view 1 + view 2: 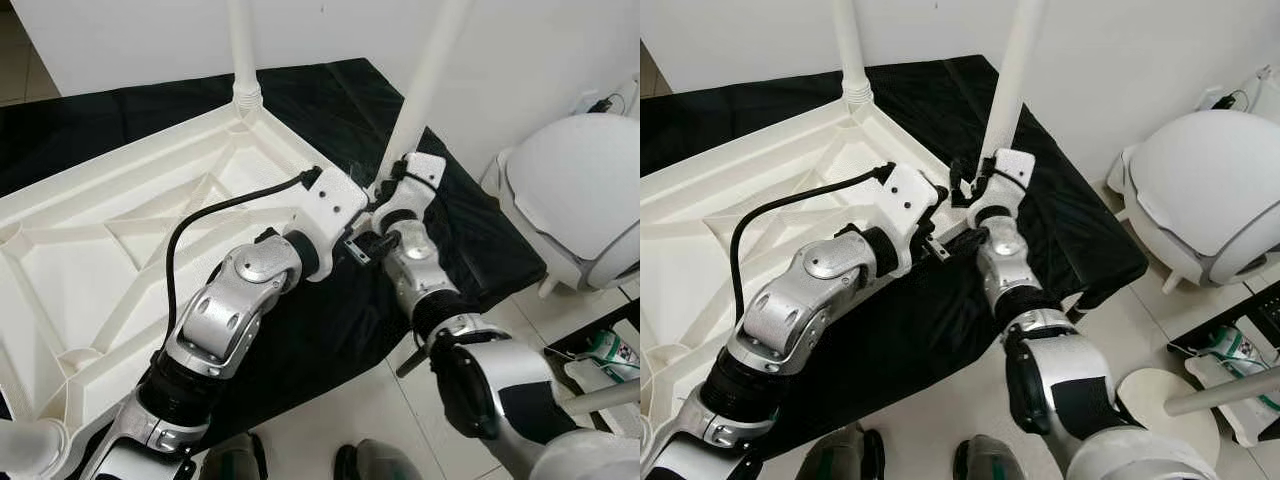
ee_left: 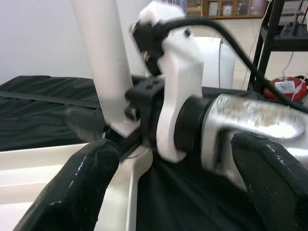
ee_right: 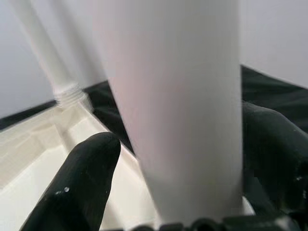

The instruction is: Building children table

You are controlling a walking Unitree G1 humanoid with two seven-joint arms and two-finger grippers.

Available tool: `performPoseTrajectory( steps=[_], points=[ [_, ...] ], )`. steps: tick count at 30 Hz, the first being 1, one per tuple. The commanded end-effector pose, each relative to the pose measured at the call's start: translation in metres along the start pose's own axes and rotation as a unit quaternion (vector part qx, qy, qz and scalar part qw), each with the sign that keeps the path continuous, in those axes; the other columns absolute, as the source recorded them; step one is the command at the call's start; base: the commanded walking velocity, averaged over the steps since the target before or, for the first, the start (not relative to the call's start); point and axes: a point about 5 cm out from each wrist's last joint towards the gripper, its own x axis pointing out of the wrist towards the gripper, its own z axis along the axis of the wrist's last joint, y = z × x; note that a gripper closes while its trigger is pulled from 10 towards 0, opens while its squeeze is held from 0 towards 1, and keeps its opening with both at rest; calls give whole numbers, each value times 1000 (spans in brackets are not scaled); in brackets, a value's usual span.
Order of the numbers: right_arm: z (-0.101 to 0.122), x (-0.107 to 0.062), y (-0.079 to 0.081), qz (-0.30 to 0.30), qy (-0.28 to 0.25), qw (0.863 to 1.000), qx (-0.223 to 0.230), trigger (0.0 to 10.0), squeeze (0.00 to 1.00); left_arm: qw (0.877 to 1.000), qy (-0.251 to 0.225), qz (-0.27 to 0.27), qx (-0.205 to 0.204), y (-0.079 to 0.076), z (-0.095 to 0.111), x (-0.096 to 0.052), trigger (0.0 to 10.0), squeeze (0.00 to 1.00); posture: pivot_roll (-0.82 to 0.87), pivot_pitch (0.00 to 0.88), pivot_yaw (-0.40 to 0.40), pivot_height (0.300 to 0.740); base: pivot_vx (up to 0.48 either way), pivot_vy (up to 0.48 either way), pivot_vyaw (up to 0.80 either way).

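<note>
Head eyes look down; wrist cameras close on table leg (image 3: 178, 110).

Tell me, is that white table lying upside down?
Yes. The tabletop shows its ribbed underside, with a screwed-in leg pointing up.

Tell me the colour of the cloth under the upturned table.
Black. The cloth under the white table shows best in the left eye view.

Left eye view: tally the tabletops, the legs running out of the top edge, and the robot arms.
Tabletop: 1
Legs: 2 (far leg, near leg)
Arms: 2 (left arm, right arm)
Total: 5
</note>
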Motion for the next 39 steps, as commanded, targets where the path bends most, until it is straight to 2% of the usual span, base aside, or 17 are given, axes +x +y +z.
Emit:
performPoseTrajectory(
  steps=[1, 5, 7, 8, 16, 20, 22, 26, 31, 32, 33, 34, 36, 37, 39],
  points=[
    [-5, -3, -6, 10, 11, 1000, 12, 10000, 0, 1000, 1, -7, 7, -3, -1, 0, 10000, 0, 0, 5, -52, 740, 0, 0, 0],
    [-1, -5, -24, 49, 8, 999, 13, 10000, 0, 1000, 4, -15, 4, -6, -3, -1, 10000, 0, -7, 13, -45, 740, 0, 0, 0],
    [-1, -5, -24, 49, 8, 999, 13, 10000, 0, 1000, 4, -15, 4, -6, -3, -1, 10000, 0, -7, 13, -45, 740, 0, 0, 0],
    [1, -5, -34, 78, 15, 997, 9, 10000, 0, 1000, 5, -17, 4, -6, -4, -1, 10000, 0, -7, 20, -40, 740, 0, 0, 0],
    [8, -2, -48, 145, 36, 989, -12, 10000, 0, 1000, 5, -15, 6, -3, -3, -2, 10000, 0, 0, 24, -36, 740, 0, 0, 0],
    [9, -1, -49, 153, 40, 987, -13, 10000, 0, 1000, 5, -14, 6, -3, -3, -2, 10000, 0, 2, 23, -36, 740, 0, 0, 0],
    [10, 0, -50, 185, 54, 981, -22, 10000, 0, 1000, 3, -11, 5, -2, -2, -2, 10000, 0, 8, 25, -39, 740, 0, 0, 0],
    [13, 3, -50, 211, 73, 974, -34, 10000, 0, 1000, 2, -9, 4, -2, -1, -2, 10000, 0, 11, 25, -40, 740, 0, 0, 0],
    [15, 4, -49, 218, 79, 972, -46, 10000, 0, 1000, 1, -9, 4, -2, 0, -2, 10000, 0, 13, 23, -39, 740, 0, 0, 0],
    [16, 5, -49, 220, 80, 971, -50, 4706, 0, 1000, 0, -8, 4, -2, 0, -2, 10000, 0, 16, 22, -41, 740, 0, 0, 0],
    [16, 5, -49, 220, 80, 971, -50, 4706, 0, 1000, 0, -8, 4, -2, 0, -2, 10000, 0, 16, 22, -41, 740, 0, 0, 0],
    [17, 6, -50, 221, 82, 970, -55, 2863, 0, 1000, 0, -8, 4, -2, 0, -2, 10000, 0, 18, 21, -42, 740, 0, 0, 0],
    [17, 6, -50, 221, 82, 970, -55, 2863, 0, 1000, 0, -8, 4, -2, 0, -2, 10000, 0, 18, 21, -42, 740, 0, 0, 0],
    [18, 7, -50, 224, 84, 969, -57, 0, 0, 1000, 0, -7, 4, -2, 0, -3, 10000, 0, 20, 21, -43, 740, 0, 0, 0],
    [17, 6, -50, 230, 89, 967, -59, 0, 0, 1000, 0, -6, 5, -1, 0, -3, 10000, 0, 21, 21, -44, 740, 0, 0, 0]
  ],
)
